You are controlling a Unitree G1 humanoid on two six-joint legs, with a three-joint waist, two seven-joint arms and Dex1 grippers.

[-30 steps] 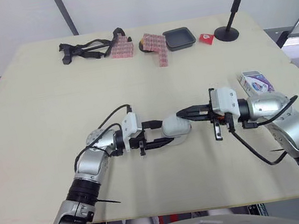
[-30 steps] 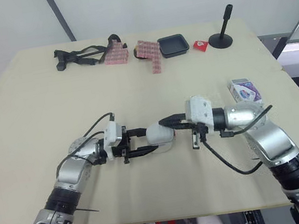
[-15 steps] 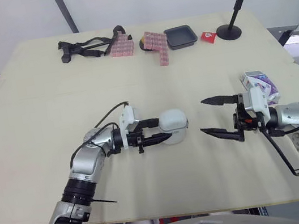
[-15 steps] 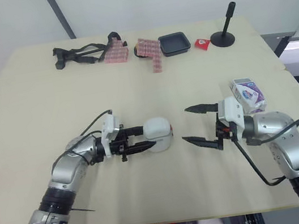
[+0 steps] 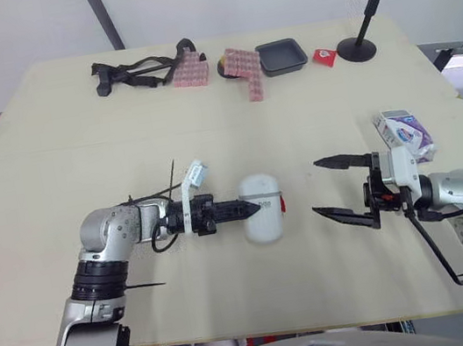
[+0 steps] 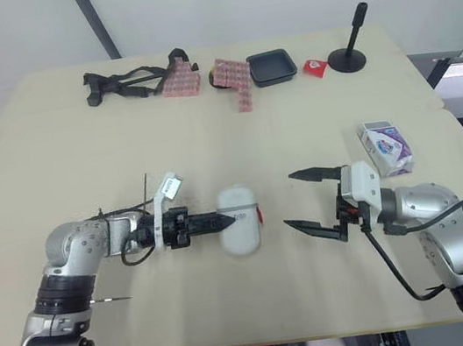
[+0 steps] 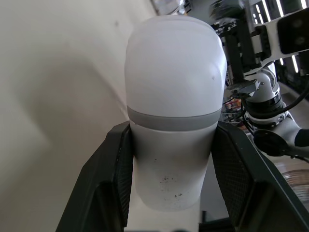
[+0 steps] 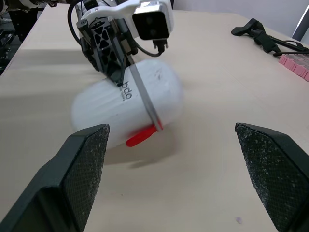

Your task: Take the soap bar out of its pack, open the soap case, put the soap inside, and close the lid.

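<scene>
left tool clamped on the white soap case mid-table, right tool spread wide just right of it. soap pack sits near the right edge, tray and stand far back. can't tell what's inside the case.

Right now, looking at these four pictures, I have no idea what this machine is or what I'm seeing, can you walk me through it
A humanoid robot with two arms. Two pictures come from its head, looking down at a table; two from its wrists. The left gripper is shut on a white soap case. The right gripper is open, apart from it. A soap pack lies beside the right arm. A dark tray and a black stand sit at the far edge.
</scene>
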